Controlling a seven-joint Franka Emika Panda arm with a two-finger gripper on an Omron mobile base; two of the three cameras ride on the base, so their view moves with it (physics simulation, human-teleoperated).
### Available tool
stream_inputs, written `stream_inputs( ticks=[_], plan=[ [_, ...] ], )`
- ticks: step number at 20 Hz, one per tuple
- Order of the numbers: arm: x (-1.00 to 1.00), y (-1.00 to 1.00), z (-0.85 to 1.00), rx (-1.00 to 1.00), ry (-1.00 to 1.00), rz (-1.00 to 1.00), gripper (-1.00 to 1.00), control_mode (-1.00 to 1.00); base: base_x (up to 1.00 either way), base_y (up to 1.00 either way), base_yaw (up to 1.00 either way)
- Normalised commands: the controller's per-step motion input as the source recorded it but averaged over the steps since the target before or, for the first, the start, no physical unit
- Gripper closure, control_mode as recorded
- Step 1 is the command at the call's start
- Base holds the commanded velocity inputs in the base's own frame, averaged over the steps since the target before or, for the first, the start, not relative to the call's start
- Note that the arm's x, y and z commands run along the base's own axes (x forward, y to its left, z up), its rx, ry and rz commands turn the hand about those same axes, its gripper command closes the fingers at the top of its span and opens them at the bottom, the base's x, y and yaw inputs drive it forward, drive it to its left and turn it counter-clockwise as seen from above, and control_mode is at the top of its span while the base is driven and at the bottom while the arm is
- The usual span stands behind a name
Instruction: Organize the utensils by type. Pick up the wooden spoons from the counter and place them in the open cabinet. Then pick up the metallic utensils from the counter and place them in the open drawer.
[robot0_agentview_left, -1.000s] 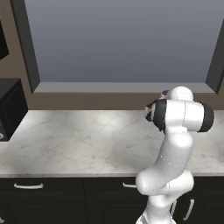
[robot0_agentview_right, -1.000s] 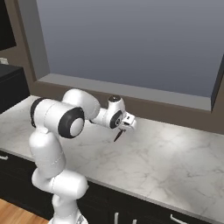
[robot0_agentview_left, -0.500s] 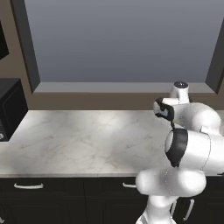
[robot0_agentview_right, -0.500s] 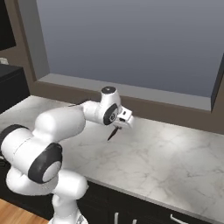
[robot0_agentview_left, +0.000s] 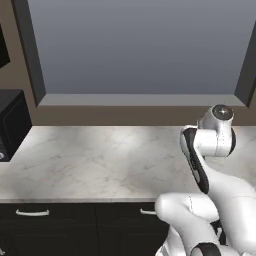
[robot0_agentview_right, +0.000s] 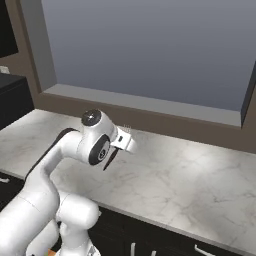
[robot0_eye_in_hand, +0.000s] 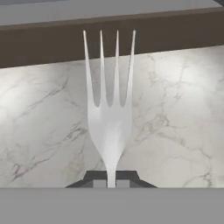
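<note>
OK, gripper (robot0_eye_in_hand: 111, 183) is clamped on the fork (robot0_eye_in_hand: 109, 109): in the hand view the two dark fingertips (robot0_eye_in_hand: 94, 178) sit tight on either side of the neck, just below the head, and the four white tines stick straight out away from the hand. Fork is off the counter (robot0_eye_in_hand: 175, 113), held in the air above the white marble, tines aimed toward the brown back ledge (robot0_eye_in_hand: 52, 43) where the counter meets the wall. In the right base view the gripper (robot0_agentview_right: 125, 142) shows at the end of the arm above the counter (robot0_agentview_right: 175, 185), on the near side of the ledge (robot0_agentview_right: 150, 120) under the big grey window recess (robot0_agentview_right: 150, 50); the fork (robot0_agentview_right: 111, 157) shows as a dark handle hanging down and slightly toward the counter's front edge below the hand, with tiny pale tines poking up above it toward the ledge. In the left base view the wrist is turned away over the right part of the counter (robot0_agentview_left: 90, 160), so the fingers are hidden behind the arm there. Black cabinet fronts (robot0_agentview_left: 50, 220) with silver handles sit under the counter; a black appliance (robot0_agentview_left: 12, 125) stands at the counter's far left end.
</note>
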Motion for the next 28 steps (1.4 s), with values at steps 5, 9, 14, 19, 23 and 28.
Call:
stream_inputs(
  ticks=[5, 9, 14, 19, 23, 28],
  plan=[
    [-0.97, 0.45, 0.75, -0.10, -0.03, 0.00, 1.00, -1.00, 0.00, 0.00, 0.00],
    [-0.55, 0.32, 0.54, -0.09, 0.00, 0.01, 1.00, -1.00, 0.00, 0.00, 0.00],
    [-0.14, 0.15, 0.28, -0.05, 0.00, 0.03, 1.00, -1.00, 0.00, 0.00, 0.00],
    [-0.20, 0.05, 0.07, -0.02, -0.02, 0.01, 1.00, -1.00, 0.00, 0.00, 0.00],
    [-0.06, 0.00, 0.00, 0.00, -0.01, 0.01, 1.00, 1.00, -0.32, 0.00, 0.09],
    [0.00, 0.00, 0.00, 0.00, 0.00, 0.00, 1.00, 1.00, -0.67, 0.00, 0.33]
  ],
)
